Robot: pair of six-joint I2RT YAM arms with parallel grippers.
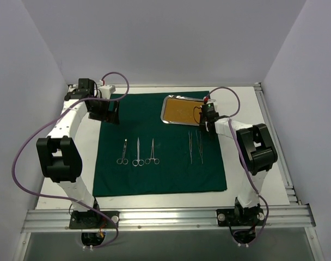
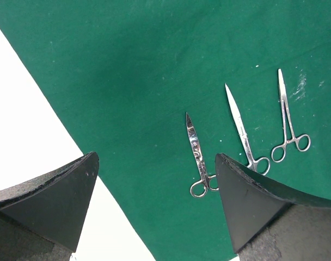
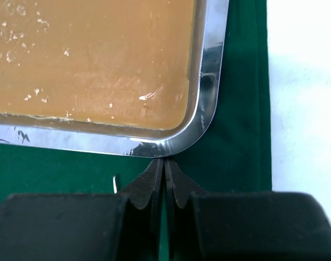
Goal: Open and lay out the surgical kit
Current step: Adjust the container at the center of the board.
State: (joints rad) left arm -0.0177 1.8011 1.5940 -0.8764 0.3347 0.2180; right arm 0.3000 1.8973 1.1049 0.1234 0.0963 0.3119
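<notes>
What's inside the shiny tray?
Only a tan liner shows inside the steel tray, speckled with pale flecks. No tools show in it; they lie on the green cloth. Whatever is beneath the liner is covered.

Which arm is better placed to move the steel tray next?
Probably the right. The right tool is shut at the corner rim of the tray, while the left tool hangs open over the drape, away from the tray.
</notes>
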